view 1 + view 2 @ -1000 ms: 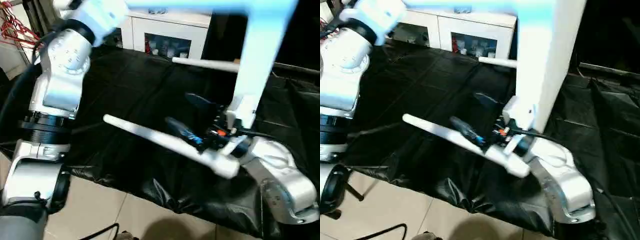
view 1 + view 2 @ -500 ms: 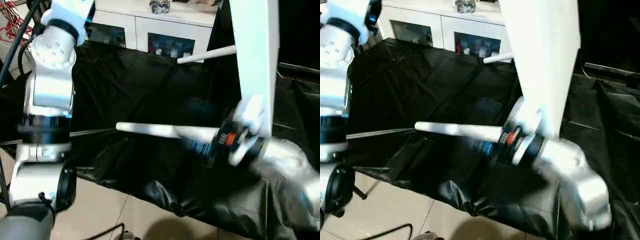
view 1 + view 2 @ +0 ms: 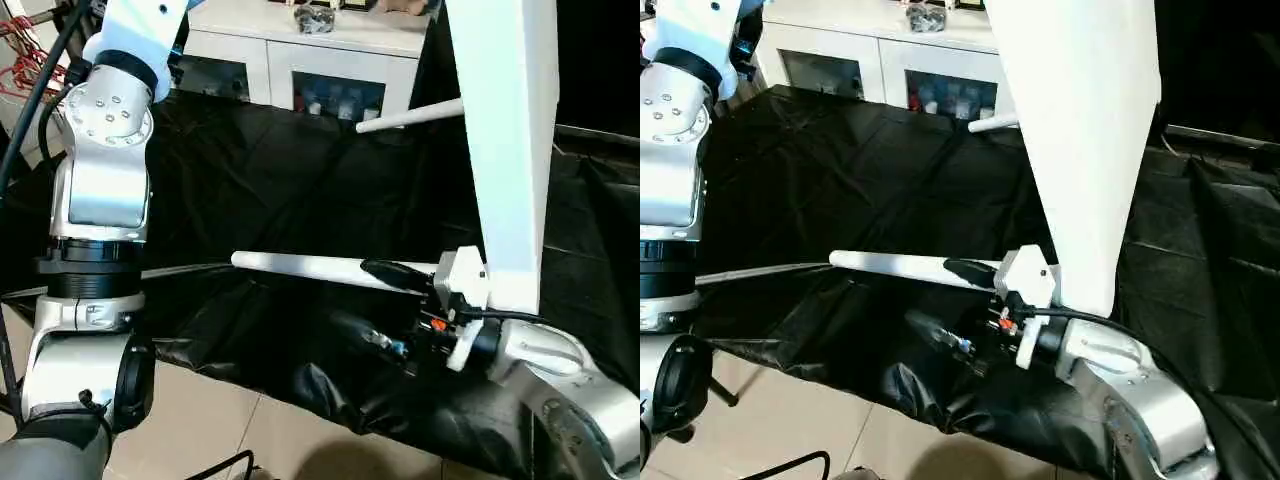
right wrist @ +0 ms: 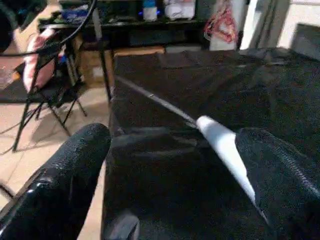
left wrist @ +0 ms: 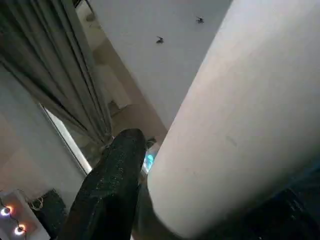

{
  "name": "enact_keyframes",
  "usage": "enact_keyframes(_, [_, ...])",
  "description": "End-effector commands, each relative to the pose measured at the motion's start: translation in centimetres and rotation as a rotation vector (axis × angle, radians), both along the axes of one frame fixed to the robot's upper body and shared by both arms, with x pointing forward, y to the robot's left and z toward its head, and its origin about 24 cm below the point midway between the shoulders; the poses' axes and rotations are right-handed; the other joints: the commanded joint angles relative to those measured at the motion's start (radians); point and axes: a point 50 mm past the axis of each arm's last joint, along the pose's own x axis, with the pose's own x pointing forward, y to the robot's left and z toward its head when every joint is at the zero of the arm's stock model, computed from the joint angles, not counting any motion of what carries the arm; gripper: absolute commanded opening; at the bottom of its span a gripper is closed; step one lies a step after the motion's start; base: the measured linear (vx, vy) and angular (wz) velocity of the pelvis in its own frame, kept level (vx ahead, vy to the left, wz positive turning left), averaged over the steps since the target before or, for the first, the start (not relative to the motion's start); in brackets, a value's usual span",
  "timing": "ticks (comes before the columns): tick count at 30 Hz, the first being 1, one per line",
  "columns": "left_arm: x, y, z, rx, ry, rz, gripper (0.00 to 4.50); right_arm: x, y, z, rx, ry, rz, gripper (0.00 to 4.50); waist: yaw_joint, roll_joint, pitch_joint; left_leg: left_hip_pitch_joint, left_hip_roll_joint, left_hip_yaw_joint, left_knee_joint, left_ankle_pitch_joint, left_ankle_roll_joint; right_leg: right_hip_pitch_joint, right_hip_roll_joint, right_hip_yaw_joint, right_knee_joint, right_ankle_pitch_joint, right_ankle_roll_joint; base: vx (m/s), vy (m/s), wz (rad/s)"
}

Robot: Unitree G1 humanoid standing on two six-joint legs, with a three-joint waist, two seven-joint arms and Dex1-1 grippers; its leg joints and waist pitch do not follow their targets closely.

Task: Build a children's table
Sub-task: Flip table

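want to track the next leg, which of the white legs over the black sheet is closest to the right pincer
The near leg, joined to the white tabletop and held up over the black sheet, passing behind one finger of the open right pincer. The other leg sticks out from the raised tabletop farther back, toward the white cabinet.

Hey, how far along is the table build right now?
Well along: legs are already joined to the white tabletop. In hand: the left gripper holds a raised white tube, apparently a leg. The open right gripper is beside a second leg joined to the raised tabletop, not gripping it. A third leg, farther back, is already joined to the tabletop too.
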Motion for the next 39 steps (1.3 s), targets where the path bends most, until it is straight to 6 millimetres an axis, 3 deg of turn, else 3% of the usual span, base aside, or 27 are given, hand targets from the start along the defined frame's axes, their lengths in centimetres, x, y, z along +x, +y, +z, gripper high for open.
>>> enact_keyframes(1, [1.1, 1.1, -4.6, -0.24, 0.219, -0.013, 2.09, 0.0, -0.5, -0.1, -0.037, 0.013, 0.011, 4.5, -0.004, -0.032, -0.044, 0.016, 0.089, -0.053, -0.076, -0.188, 0.037, 0.026, -0.097, 0.058, -0.089, -0.244, -0.133, 0.0, 0.0, 0.0])
enact_keyframes(13, [1.2, 2.3, -4.7, -0.268, 0.219, 0.033, 2.09, -0.9, -2.2, -0.7, -0.15, 0.072, 0.063, 4.5, -0.005, -0.037, -0.041, 0.015, 0.087, -0.053, -0.074, -0.189, 0.047, 0.025, -0.099, 0.056, -0.096, -0.299, -0.117, 0.0, 0.0, 0.0])
enact_keyframes(14, [1.2, 2.5, -4.7, -0.278, 0.215, 0.038, 2.09, -0.9, -2.5, -0.8, -0.163, 0.078, 0.062, 4.5, -0.008, -0.044, -0.041, 0.013, 0.086, -0.052, -0.073, -0.184, 0.049, 0.026, -0.098, 0.055, -0.096, -0.301, -0.115, 0.0, 0.0, 0.0])
enact_keyframes(15, [1.2, 2.6, -4.7, -0.284, 0.213, 0.041, 2.09, -0.9, -2.7, -0.7, -0.169, 0.08, 0.06, 4.5, -0.007, -0.041, -0.042, 0.014, 0.087, -0.053, -0.073, -0.177, 0.05, 0.025, -0.099, 0.055, -0.095, -0.294, -0.118, 0.0, 0.0, 0.0])
enact_keyframes(16, [1.1, 2.7, -4.7, -0.294, 0.21, 0.044, 2.09, -0.9, -3.0, -0.7, -0.183, 0.081, 0.05, 4.5, -0.009, -0.047, -0.041, 0.015, 0.088, -0.052, -0.073, -0.178, 0.054, 0.024, -0.098, 0.056, -0.095, -0.289, -0.118, 0.0, 0.0, 0.0])
enact_keyframes(17, [1.1, 2.7, -4.7, -0.299, 0.209, 0.046, 2.09, -0.8, -3.3, -0.7, -0.196, 0.081, 0.046, 4.5, -0.007, -0.045, -0.04, 0.014, 0.088, -0.053, -0.073, -0.177, 0.054, 0.024, -0.099, 0.055, -0.095, -0.291, -0.12, 0.0, 0.0, 0.0])
enact_keyframes(18, [1.1, 2.8, -4.8, -0.31, 0.209, 0.051, 2.09, -0.6, -3.8, -0.6, -0.219, 0.083, 0.028, 4.5, -0.009, -0.051, -0.04, 0.016, 0.089, -0.051, -0.073, -0.179, 0.054, 0.024, -0.097, 0.055, -0.096, -0.297, -0.119, 0.0, 0.0, 0.0])
enact_keyframes(22, [1.0, 3.1, -5.3, -0.329, 0.217, 0.064, 2.09, 0.0, -4.7, -0.8, -0.265, 0.081, -0.045, 4.5, -0.01, -0.051, -0.039, 0.014, 0.088, -0.051, -0.073, -0.175, 0.054, 0.024, -0.098, 0.055, -0.096, -0.296, -0.118, 0.0, 0.0, 0.0])
enact_keyframes(23, [1.0, 3.2, -5.4, -0.335, 0.219, 0.068, 2.09, 0.2, -4.9, -1.0, -0.272, 0.08, -0.071, 4.5, -0.011, -0.057, -0.039, 0.015, 0.087, -0.051, -0.073, -0.171, 0.054, 0.024, -0.099, 0.054, -0.095, -0.304, -0.117, 0.0, 0.0, 0.0])
enact_keyframes(24, [0.9, 3.3, -5.6, -0.343, 0.222, 0.074, 2.09, 0.5, -4.9, -1.0, -0.256, 0.067, -0.125, 4.5, -0.012, -0.063, -0.039, 0.015, 0.087, -0.05, -0.072, -0.166, 0.055, 0.023, -0.099, 0.054, -0.096, -0.303, -0.117, 0.0, 0.0, 0.0])
enact_keyframes(28, [0.8, 3.4, -6.1, -0.352, 0.23, 0.082, 2.09, 1.7, -4.8, -0.7, -0.163, 0.011, -0.266, 4.5, -0.018, -0.059, -0.038, 0.016, 0.087, -0.05, -0.074, -0.163, 0.049, 0.019, -0.099, 0.053, -0.096, -0.307, -0.122, 0.0, 0.0, 0.0])
enact_keyframes(29, [0.8, 3.4, -6.2, -0.352, 0.232, 0.082, 2.09, 2.0, -4.6, -0.5, -0.123, -0.001, -0.282, 4.5, -0.021, -0.062, -0.039, 0.015, 0.086, -0.05, -0.074, -0.166, 0.048, 0.019, -0.098, 0.052, -0.095, -0.306, -0.124, 0.0, 0.0, 0.0])
enact_keyframes(34, [0.6, 3.4, -6.4, -0.355, 0.24, 0.082, 2.09, 3.5, -3.7, 1.3, 0.077, -0.099, -0.389, 4.5, -0.021, -0.056, -0.042, 0.021, 0.091, -0.049, -0.076, -0.151, 0.05, 0.018, -0.097, 0.054, -0.088, -0.247, -0.14, 0.0, 0.0, 0.0])
enact_keyframes(35, [0.6, 3.4, -6.5, -0.355, 0.242, 0.082, 2.09, 4.0, -3.6, 1.3, 0.122, -0.093, -0.432, 4.5, -0.024, -0.05, -0.043, 0.019, 0.09, -0.049, -0.079, -0.143, 0.047, 0.018, -0.096, 0.054, -0.086, -0.215, -0.155, 0.0, 0.0, 0.0])
enact_keyframes(39, [0.5, 3.2, -6.6, -0.358, 0.243, 0.075, 2.09, 4.3, -3.1, 1.0, 0.158, -0.078, -0.449, 4.5, -0.019, -0.05, -0.044, 0.026, 0.093, -0.047, -0.079, -0.136, 0.042, 0.018, -0.095, 0.055, -0.082, -0.183, -0.161, 0.0, 0.0, 0.0])
